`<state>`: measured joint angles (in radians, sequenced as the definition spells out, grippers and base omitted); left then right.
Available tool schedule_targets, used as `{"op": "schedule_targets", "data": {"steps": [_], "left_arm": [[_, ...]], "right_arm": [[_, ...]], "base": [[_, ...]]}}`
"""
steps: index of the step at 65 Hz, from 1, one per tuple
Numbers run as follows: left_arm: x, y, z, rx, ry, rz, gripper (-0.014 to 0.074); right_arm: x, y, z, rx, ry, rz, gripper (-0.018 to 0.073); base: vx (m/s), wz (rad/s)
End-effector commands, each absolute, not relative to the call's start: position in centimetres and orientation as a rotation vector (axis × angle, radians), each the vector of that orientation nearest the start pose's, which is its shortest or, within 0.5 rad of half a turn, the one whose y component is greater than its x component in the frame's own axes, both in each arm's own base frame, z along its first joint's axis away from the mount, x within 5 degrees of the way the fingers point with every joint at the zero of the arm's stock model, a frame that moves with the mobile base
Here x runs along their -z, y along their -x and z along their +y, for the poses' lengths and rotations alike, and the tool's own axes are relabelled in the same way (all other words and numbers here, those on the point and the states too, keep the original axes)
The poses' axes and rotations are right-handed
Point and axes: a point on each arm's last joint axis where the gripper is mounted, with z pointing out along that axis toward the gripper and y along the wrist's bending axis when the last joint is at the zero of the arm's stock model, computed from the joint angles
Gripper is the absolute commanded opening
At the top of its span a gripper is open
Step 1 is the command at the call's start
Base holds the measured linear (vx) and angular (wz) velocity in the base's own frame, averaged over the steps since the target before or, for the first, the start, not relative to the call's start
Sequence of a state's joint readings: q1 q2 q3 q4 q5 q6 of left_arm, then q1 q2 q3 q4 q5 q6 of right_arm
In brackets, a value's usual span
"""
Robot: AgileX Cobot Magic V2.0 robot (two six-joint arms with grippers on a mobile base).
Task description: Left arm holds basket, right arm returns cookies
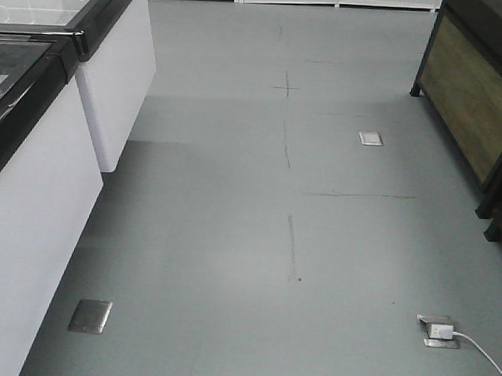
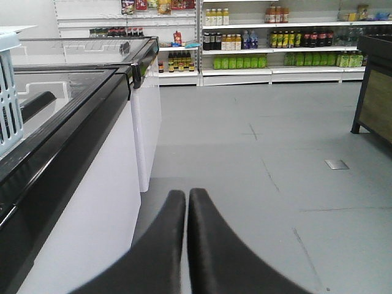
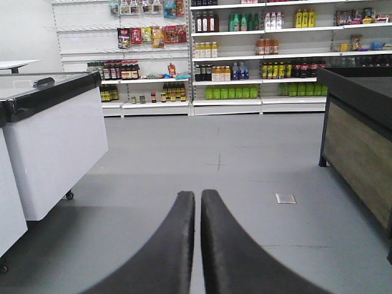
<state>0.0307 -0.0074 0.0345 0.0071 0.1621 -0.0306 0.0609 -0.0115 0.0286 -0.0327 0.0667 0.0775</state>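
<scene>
Facing: both wrist views look along a shop aisle toward stocked shelves (image 3: 257,61); the front view looks down at the grey floor (image 1: 232,237).
Left gripper (image 2: 187,195): two black pointed fingers lie side by side with only a thin slit between them, jaws together and holding nothing. It hangs over the floor just beside a white freezer wall.
Right gripper (image 3: 198,196): same pose, jaws together with a hairline gap and nothing between them, above open floor in mid-aisle.
Basket (image 2: 8,92): light blue with a slotted side, only a sliver showing at the left edge of the left wrist view. It stands above the freezer's black rim, well apart from the left gripper; the frame cuts off what it rests on.
Chest freezers (image 2: 92,184): white bodies, black rims and glass lids, in a row along the left side of the aisle, with a gap between the near one and the next.
Castor (image 3: 70,195): a small black wheel under a freezer's corner, seen in the right wrist view.
Wooden-sided counter (image 1: 472,98): black frame and brown panel, on the right side of the aisle.
Floor plates (image 1: 371,138): three metal plates set in the floor. The near-right one holds a white plug (image 1: 441,331) whose cable runs off to the lower right.
Green bottles (image 3: 233,92): a row on a lower shelf at the aisle's end, with dark and yellow bottles on the shelves above.
</scene>
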Motion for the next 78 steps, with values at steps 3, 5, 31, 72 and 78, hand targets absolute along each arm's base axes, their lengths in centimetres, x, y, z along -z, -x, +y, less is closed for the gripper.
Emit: {"op": "schedule_targets", "data": {"steps": [3,5,31,72,78], "left_arm": [[-20.68,-5.43,0.18,-0.006,0.044,1.548,-0.0006],[-20.68,-5.43,0.18,-0.006,0.044,1.548,-0.0006],[-20.68,-5.43,0.18,-0.006,0.044,1.548,-0.0006],[-20.68,-5.43,0.18,-0.006,0.044,1.548,-0.0006],[-20.68,-5.43,0.18,-0.006,0.044,1.548,-0.0006]], "right_arm": [[-19.98,-5.62,0.34,-0.078,0.019,1.497,-0.0011],[-19.98,-5.62,0.34,-0.078,0.019,1.497,-0.0011],[-19.98,-5.62,0.34,-0.078,0.019,1.497,-0.0011],[-19.98,-5.62,0.34,-0.078,0.019,1.497,-0.0011],[-19.98,-5.62,0.34,-0.078,0.019,1.497,-0.0011]], "base": [[0.0,0.0],[0.0,0.0],[0.0,0.0],[0.0,0.0],[0.0,0.0]]}}
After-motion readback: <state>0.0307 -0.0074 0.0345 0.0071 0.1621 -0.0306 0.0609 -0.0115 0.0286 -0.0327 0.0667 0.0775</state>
